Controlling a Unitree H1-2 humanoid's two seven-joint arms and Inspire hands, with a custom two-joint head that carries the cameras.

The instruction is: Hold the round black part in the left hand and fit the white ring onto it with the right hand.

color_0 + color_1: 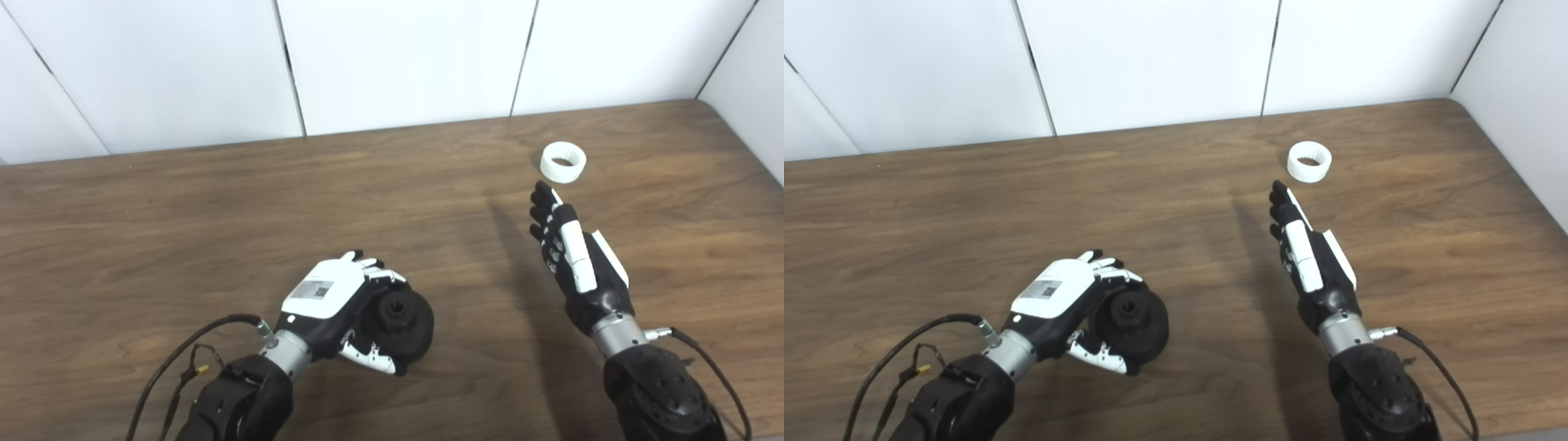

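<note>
Right hand (576,257) empty, fingers straight and held side by side, edge-on to the camera, fingertips aimed toward the far right of the table (184,220). Whether it rides above the wood or brushes it, cannot tell; a long shadow falls to its left. Straight ahead of those fingertips, near but not touching, lies the white ring (563,162). It sits flat, opening up, so its axis runs vertical; being round, it offers no long side to favour. Judgement: the coming move turns on this one line, ring just beyond the fingertips and slightly right, a short forward reach with fingers spreading to pinch across the rim. The right hand is far the nearer; the left is well apart, at the near left. Left hand (334,300) is wrapped around the round black part (401,321), fingers over its far side, thumb under the near side. The part looks to rest on or just above the table, its raised hub tilted up and toward the camera.
</note>
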